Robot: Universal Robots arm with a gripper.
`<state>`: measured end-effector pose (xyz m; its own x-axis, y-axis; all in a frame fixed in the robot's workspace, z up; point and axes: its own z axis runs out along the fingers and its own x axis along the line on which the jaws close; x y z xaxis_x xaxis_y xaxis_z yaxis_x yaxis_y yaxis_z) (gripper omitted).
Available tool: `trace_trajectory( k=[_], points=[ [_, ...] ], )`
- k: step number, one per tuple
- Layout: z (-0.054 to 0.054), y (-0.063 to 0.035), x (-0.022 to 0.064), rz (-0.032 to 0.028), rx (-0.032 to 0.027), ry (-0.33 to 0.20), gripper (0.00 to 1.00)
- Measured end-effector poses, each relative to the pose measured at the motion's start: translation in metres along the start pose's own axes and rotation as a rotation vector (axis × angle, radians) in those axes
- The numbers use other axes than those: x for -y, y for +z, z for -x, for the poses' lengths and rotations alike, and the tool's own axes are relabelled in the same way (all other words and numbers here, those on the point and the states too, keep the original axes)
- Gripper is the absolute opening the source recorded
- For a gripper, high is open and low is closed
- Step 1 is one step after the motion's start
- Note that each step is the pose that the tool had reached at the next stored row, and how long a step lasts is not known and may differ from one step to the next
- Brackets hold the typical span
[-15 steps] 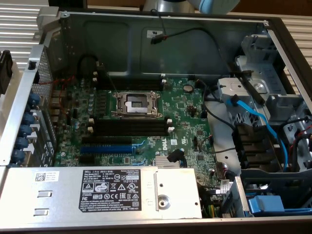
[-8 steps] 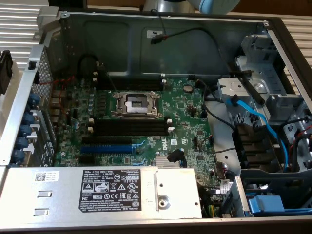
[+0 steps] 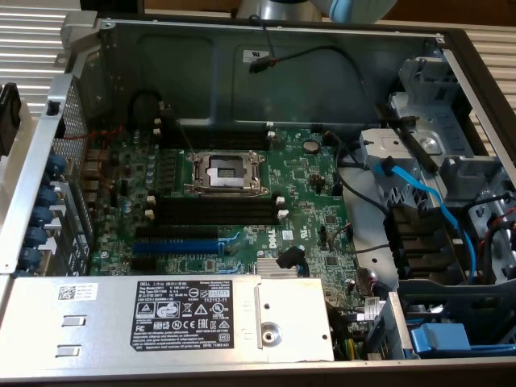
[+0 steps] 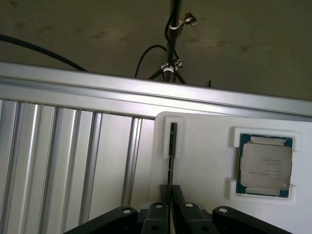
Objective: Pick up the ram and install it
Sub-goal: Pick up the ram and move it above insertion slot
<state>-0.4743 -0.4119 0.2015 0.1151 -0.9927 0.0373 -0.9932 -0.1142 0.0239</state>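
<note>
The ram (image 4: 172,142) is clasped edgewise by the gripper (image 4: 170,190) in the white holder (image 4: 204,161); a skewed lift could jam it or loosen the grip.

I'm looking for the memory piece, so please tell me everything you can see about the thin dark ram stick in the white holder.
The thin dark ram stick is seen edge-on, so it looks like a narrow dark strip, and its flat faces are hidden. It stands on its edge in a narrow slot of the white plastic holder, next to the pocket with a square silver processor chip. The black pincer is shut on its near end, one finger against each flat side.
</note>
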Motion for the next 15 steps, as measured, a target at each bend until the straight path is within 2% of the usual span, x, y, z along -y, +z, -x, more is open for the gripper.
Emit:
trace_trajectory(
  k=[3,8,13,15],
  points=[
    [0.0000,0.0000,0.0000,0.0000,0.0000,0.000,0.13],
    [0.0000,0.0000,0.0000,0.0001,-0.0007,0.000,0.13],
    [-0.0001,-0.0012,-0.0001,0.0013,-0.0111,0.000,0.13],
    [-0.0001,-0.0013,0.0000,0.0013,-0.0117,0.000,0.13]
  ],
)
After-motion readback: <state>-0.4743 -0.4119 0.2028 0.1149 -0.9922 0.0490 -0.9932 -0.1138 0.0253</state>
